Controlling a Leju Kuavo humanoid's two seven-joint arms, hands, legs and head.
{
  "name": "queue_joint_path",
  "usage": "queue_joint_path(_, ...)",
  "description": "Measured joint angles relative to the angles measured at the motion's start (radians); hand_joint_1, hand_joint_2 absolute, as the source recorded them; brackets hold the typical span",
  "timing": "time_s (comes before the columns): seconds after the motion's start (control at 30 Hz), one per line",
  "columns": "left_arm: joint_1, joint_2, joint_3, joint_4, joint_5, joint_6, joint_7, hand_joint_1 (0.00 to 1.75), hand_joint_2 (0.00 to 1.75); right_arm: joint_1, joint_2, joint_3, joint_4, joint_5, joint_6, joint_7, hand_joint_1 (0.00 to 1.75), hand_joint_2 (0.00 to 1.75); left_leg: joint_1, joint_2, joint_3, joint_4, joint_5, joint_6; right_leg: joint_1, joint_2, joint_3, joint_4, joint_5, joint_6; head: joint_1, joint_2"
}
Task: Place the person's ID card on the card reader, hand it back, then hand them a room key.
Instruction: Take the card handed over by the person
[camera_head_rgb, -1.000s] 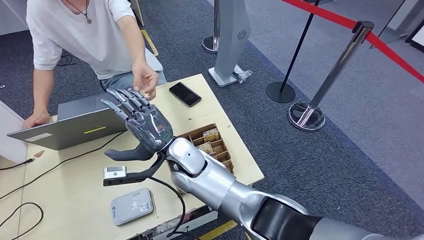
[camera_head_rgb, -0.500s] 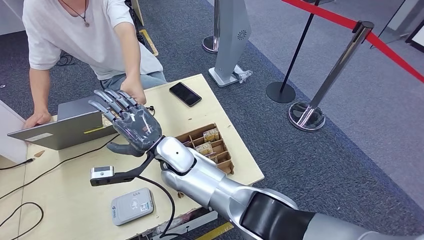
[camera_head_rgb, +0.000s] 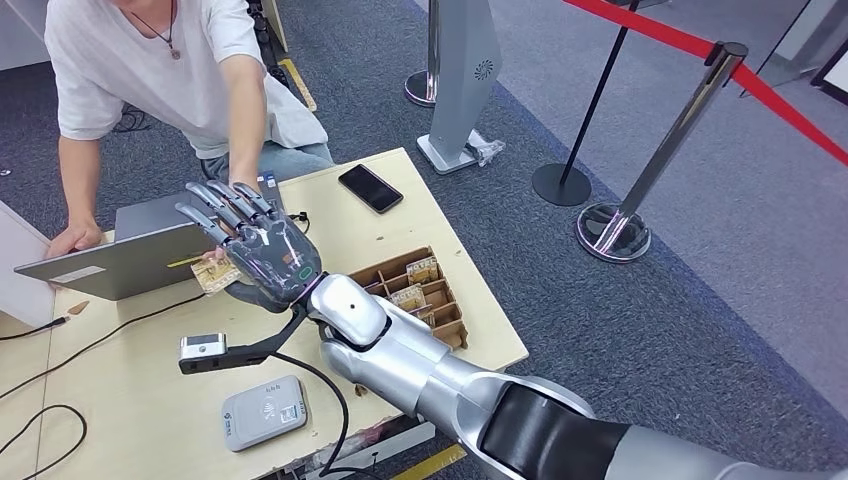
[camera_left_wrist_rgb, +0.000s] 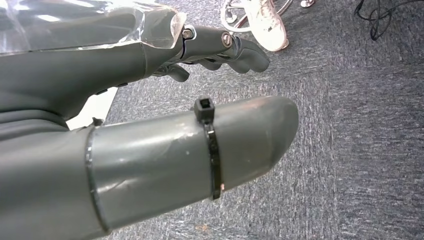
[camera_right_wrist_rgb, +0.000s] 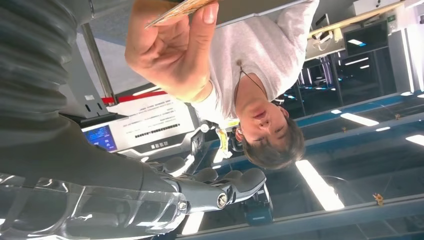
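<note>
Since the earlier frames, the person's hand has been brought down behind the raised right hand, and a yellowish patterned card has come into sight at that hand's left edge, above the laptop.

At the far left of the head view, the person's other hand is rested on the table beside the open grey laptop. A black cable is run across the tabletop below it. A small grey wrist camera is carried on a dark bracket under the right hand, and a grey card reader is seen lying flat near the table's front edge.

The right hand is held raised with its fingers spread wide and straight, palm turned toward the person. Whether the card is touched by that hand cannot be told from the head view; in the right wrist view the card is seen pinched in the person's hand, apart from the robot's fingers.

To the right, a brown compartmented box of room key cards is set beside the silver forearm. A black phone is laid flat near the table's far edge. Stanchions with a red belt are placed on the carpet further right.

The left hand is seen above grey carpet, its fingers open with nothing held.
</note>
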Motion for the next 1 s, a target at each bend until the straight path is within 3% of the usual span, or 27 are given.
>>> queue_joint_path(0.43, 0.0, 0.0, 0.0, 0.0, -0.001, 0.0, -0.001, 0.0, 0.0, 0.0, 0.0, 0.002, 0.006, -0.009, 0.002, 0.005, 0.04, 1.75, 0.0, 0.0, 0.0, 0.0, 0.0, 0.0, 0.0, 0.0, 0.0, 0.0, 0.0, 0.0, 0.0, 0.0)
queue_joint_path(0.57, 0.0, 0.0, 0.0, 0.0, -0.004, 0.0, -0.001, 0.0, 0.0, 0.004, 0.0, 0.003, 0.005, -0.008, 0.009, 0.012, 1.75, 1.75, 0.0, 0.0, 0.0, 0.0, 0.0, 0.0, 0.0, 0.0, 0.0, 0.0, 0.0, 0.0, 0.0, 0.0)
queue_joint_path(1.0, 0.0, 0.0, 0.0, 0.0, -0.006, 0.005, 0.0, 0.0, 0.0, 0.011, 0.0, 0.012, -0.003, -0.008, 0.029, 0.015, 1.75, 1.75, 0.0, 0.0, 0.0, 0.0, 0.0, 0.0, 0.0, 0.0, 0.0, 0.0, 0.0, 0.0, 0.0, 0.0)
